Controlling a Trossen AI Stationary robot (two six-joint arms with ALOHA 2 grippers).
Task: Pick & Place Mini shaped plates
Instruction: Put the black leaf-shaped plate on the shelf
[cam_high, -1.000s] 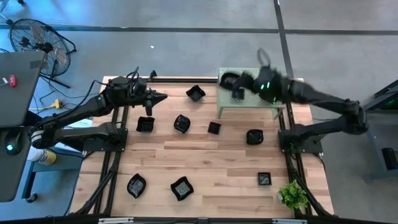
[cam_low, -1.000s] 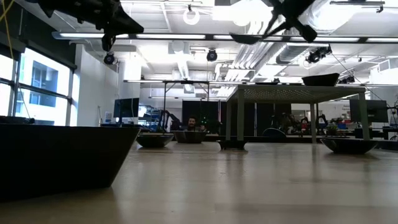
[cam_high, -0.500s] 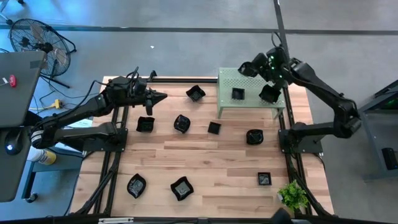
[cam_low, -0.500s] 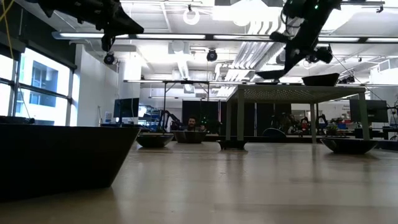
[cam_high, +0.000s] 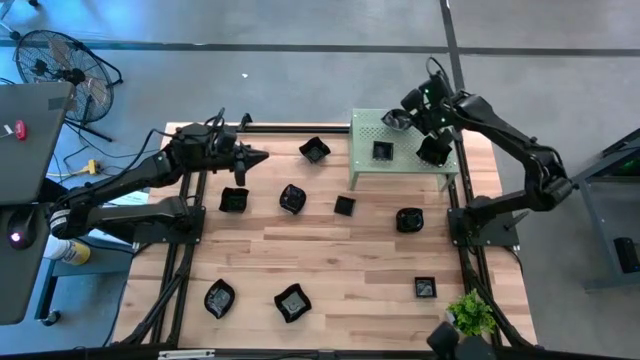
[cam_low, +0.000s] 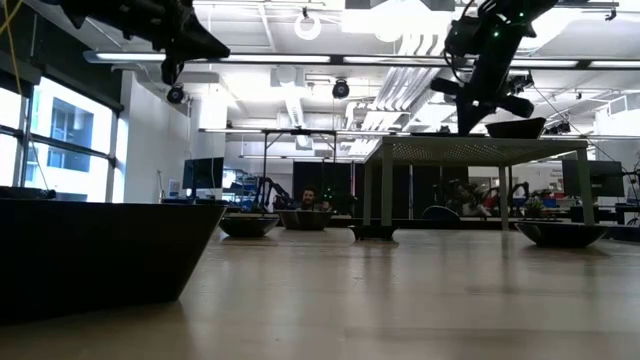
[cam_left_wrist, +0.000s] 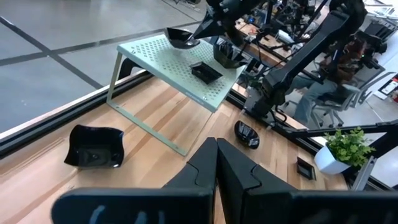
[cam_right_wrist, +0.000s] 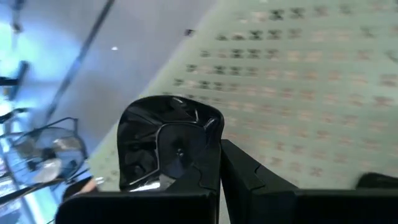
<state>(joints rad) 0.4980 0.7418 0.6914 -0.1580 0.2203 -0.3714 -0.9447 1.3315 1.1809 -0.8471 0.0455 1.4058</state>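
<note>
My right gripper (cam_high: 405, 118) hangs over the far left part of the pale green perforated stand (cam_high: 405, 165), shut on a glossy black mini plate (cam_high: 396, 121), which the right wrist view shows too (cam_right_wrist: 165, 146). Two more plates (cam_high: 382, 151) (cam_high: 433, 151) sit flat on the stand's top. Several others lie on the wooden table, among them one (cam_high: 314, 150) left of the stand and one (cam_high: 409, 219) in front of it. My left gripper (cam_high: 262, 155) is shut on nothing, held level above the table's far left. My right gripper pinches the plate's rim (cam_right_wrist: 210, 132) between its two fingers (cam_right_wrist: 231, 163), on the side of the plate nearest the wrist. The fingers slant down from the stand's far side. The plate is down at the stand's top and tilted, its hollow toward the wrist camera.
A small potted plant (cam_high: 470, 315) stands at the table's near right corner. Dark frame rails run along both table sides. A fan (cam_high: 62, 65) and a desk stand left of the table. Bare wood lies between the plates in the table's middle.
My right gripper has swung back across the stand toward its far edge with the plate, tipped to point more steeply down and rolled at the wrist. Most of the move fell in the first half second. It has stayed shut on the plate.
</note>
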